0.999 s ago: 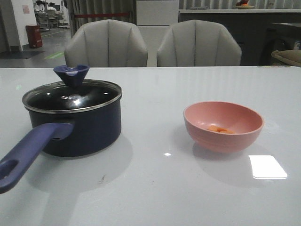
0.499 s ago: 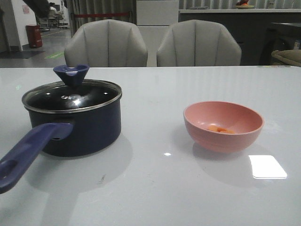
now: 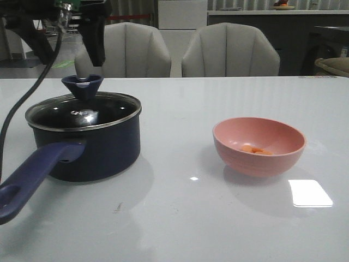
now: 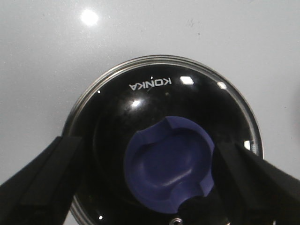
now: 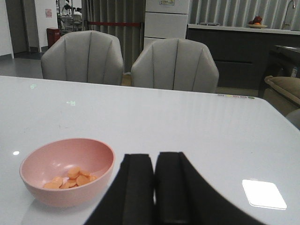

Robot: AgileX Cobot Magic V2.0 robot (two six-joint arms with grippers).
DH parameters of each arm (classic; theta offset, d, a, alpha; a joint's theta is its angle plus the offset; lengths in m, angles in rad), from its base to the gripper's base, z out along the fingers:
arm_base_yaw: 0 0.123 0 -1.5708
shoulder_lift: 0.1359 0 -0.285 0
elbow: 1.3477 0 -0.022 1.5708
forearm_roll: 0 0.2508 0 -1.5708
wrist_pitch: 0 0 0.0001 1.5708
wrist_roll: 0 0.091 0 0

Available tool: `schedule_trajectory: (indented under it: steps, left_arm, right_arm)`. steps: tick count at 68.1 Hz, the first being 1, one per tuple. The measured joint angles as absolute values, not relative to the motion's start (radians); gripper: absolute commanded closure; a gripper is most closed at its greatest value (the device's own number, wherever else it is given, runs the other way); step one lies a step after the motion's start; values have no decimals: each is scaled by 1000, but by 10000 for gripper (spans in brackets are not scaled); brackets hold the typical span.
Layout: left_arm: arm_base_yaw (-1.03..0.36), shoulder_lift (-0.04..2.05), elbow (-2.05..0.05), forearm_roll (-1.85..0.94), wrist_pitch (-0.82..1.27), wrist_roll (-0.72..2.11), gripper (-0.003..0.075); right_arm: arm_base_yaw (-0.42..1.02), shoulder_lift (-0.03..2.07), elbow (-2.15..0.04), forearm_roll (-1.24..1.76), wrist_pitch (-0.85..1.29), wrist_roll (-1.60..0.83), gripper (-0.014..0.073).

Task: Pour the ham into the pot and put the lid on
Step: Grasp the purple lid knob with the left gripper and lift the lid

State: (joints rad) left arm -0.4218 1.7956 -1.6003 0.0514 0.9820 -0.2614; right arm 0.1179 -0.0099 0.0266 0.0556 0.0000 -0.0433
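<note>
The dark navy pot [image 3: 95,153] stands at the table's left, its long blue-purple handle [image 3: 30,180] pointing toward the near left. The glass lid [image 3: 82,112] [image 4: 154,93] rests on it, blue knob [image 3: 83,86] [image 4: 168,164] upward. My left gripper [image 3: 73,60] [image 4: 146,143] hangs open just above the knob, one finger on each side, touching nothing. The ham [image 3: 254,149] [image 5: 70,178], small orange pieces, lies in the pink bowl [image 3: 259,161] [image 5: 70,192] at the right. My right gripper [image 5: 154,161] is part open and empty, low over the table right of the bowl, out of the front view.
Two grey chairs [image 3: 177,52] stand behind the table's far edge. A black cable [image 3: 22,93] from the left arm hangs down at the far left beside the pot. A bright light patch [image 3: 310,193] reflects off the white table [image 3: 174,218] near the bowl.
My left arm has come into the front view from the top left and now hangs over the lid knob. Pot, lid and bowl have not moved.
</note>
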Motion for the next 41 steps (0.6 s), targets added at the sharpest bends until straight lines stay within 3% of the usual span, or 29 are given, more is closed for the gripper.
schedule_trajectory:
  steps: [21, 41]
  left_arm:
    - [-428, 1896, -1649, 28, 1036, -271, 127]
    - [-428, 1913, -1671, 7, 1073, -272, 431]
  right_arm:
    - [118, -10, 27, 56, 0, -43, 427]
    - [118, -10, 27, 56, 0, -43, 427]
